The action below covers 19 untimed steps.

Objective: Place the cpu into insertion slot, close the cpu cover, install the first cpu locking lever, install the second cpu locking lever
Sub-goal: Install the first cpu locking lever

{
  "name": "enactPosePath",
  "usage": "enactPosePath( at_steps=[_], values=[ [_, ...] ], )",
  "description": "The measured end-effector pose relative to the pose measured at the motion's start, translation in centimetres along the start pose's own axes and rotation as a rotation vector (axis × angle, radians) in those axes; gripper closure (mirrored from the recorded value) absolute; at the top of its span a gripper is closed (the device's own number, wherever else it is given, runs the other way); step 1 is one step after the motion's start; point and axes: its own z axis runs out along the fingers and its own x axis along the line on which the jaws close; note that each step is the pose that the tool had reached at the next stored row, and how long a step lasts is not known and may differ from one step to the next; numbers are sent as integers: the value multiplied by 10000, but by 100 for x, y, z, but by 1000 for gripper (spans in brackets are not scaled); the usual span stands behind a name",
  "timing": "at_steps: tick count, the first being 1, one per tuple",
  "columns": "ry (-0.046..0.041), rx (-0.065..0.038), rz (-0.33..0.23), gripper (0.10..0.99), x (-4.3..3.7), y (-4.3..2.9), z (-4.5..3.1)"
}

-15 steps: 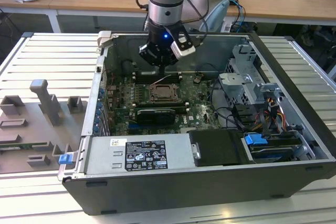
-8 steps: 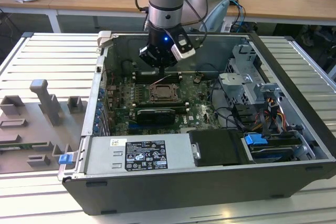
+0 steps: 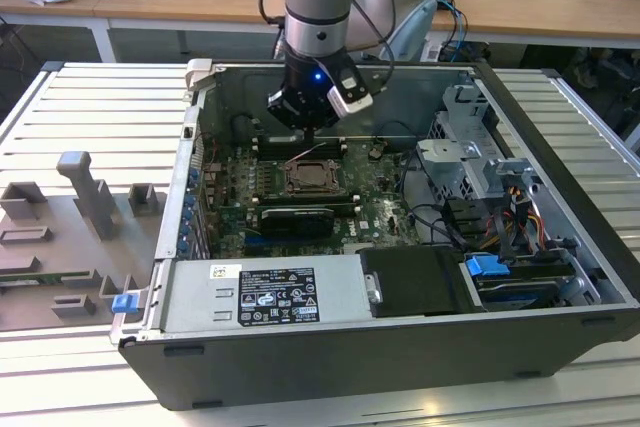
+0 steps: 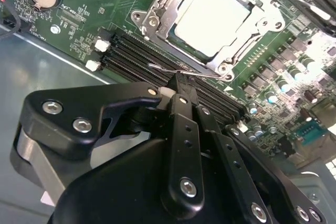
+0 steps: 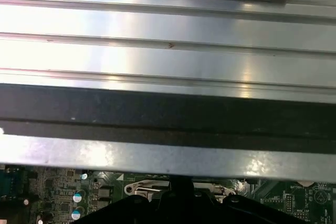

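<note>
In the second wrist view the cpu (image 4: 212, 17), a pale silvery square, lies in the insertion slot (image 4: 229, 56). The silver cpu cover (image 4: 157, 11) is folded down around it. A thin wire locking lever (image 4: 157, 68) sticks up at a slant from the slot's corner, out over the black memory slots. My gripper (image 4: 178, 80) is shut, and its fingertips touch that lever's wire. In the exterior view the gripper (image 3: 310, 125) hangs just behind the insertion slot (image 3: 310, 179) inside the open computer case. The first wrist view shows the gripper (image 5: 178, 184) against the cover's metal (image 5: 149, 186).
The open case (image 3: 560, 197) has a power supply (image 3: 265, 295) at the front, a drive cage (image 3: 480, 162) and cables on the exterior view's right, and a black expansion card (image 3: 295, 219) in front of the slot. Grey fixtures (image 3: 90, 192) stand outside on the slatted table.
</note>
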Motion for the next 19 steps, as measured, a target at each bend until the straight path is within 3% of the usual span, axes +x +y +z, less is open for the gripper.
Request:
enactPosePath(
  at_steps=[7,11,19],
  values=[
    [1,0,-25,980,-79,-3,38],
    [-3,-70,-31,980,-94,-7,47],
    [-3,-68,-30,980,-131,-18,101]
  ],
)
